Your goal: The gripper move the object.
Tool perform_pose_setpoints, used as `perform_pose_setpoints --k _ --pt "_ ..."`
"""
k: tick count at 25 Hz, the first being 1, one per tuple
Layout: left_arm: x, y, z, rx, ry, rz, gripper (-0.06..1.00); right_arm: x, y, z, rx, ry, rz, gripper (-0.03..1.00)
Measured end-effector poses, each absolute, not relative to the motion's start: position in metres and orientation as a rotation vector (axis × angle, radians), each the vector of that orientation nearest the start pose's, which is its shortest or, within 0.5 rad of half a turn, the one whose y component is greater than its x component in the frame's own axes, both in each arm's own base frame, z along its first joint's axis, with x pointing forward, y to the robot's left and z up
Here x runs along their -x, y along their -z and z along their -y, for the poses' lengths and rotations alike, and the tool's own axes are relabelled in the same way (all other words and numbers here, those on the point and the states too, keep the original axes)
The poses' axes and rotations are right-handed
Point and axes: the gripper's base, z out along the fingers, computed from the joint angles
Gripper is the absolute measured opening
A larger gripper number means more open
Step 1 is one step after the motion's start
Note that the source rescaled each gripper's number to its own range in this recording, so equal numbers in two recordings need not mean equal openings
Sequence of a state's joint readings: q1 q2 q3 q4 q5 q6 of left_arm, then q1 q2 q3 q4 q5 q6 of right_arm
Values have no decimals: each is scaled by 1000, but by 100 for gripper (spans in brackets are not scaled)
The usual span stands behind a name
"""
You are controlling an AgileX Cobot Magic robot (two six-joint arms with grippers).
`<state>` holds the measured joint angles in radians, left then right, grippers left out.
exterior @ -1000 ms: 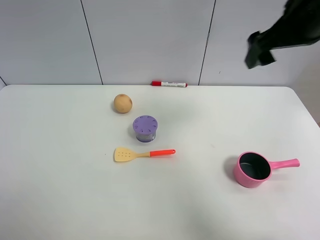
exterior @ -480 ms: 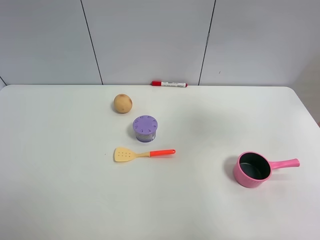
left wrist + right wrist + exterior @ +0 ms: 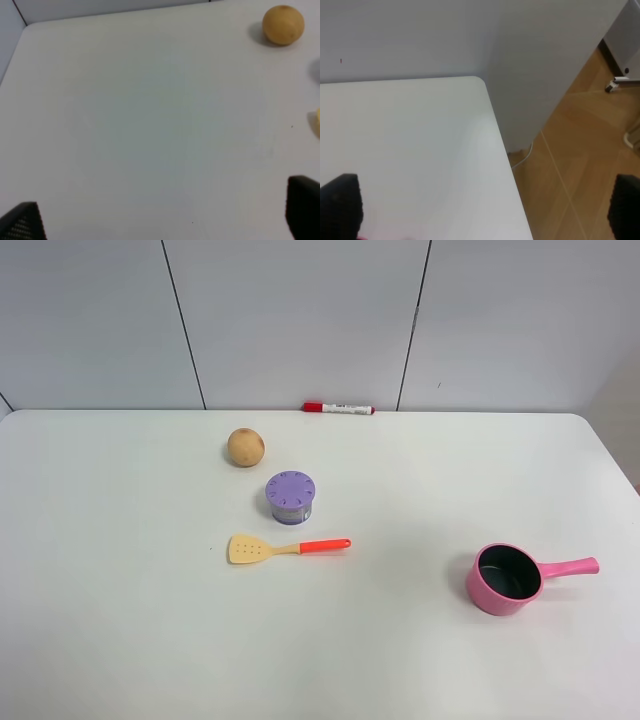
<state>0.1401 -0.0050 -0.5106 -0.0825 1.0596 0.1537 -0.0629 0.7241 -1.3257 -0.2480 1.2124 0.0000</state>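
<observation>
The object, a small squat purple container (image 3: pixel 290 497) with a dotted lid, stands upright on the white table (image 3: pixel 120 620), left of the middle. Neither gripper shows in the exterior high view. In the left wrist view my left gripper (image 3: pixel 162 215) is open and empty over bare table, with only its dark fingertips (image 3: pixel 22 222) showing. The container is out of that view. In the right wrist view my right gripper (image 3: pixel 482 207) is open and empty above the table's far right corner (image 3: pixel 477 82), far from the container.
A tan ball (image 3: pixel 245 447) lies just behind the container and also shows in the left wrist view (image 3: pixel 283 24). A yellow spatula with a red handle (image 3: pixel 285 547) lies in front of it. A pink pot (image 3: pixel 510 578) stands at the right. A red marker (image 3: pixel 338 408) lies by the wall.
The dark right arm that showed at the upper right of the exterior view one second ago has left that view. Nothing on the table has moved.
</observation>
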Motion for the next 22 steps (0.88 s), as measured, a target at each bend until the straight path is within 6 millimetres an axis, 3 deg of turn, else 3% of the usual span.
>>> perform_pose_setpoints --k 6,12,16,22 --pt "6 -280 7 -18 -87 -2026 100 -18 -400 18 -132 259 -2097 100" --pt "6 -280 7 -18 -87 -2026 100 20 -345 11 -115 195 -1929 100" --pt "6 -280 7 -18 -87 -2026 100 23 -316 9 -112 176 -1886 100" --pt "6 -280 7 -18 -87 -2026 100 13 -300 5 -104 108 -1927 100"
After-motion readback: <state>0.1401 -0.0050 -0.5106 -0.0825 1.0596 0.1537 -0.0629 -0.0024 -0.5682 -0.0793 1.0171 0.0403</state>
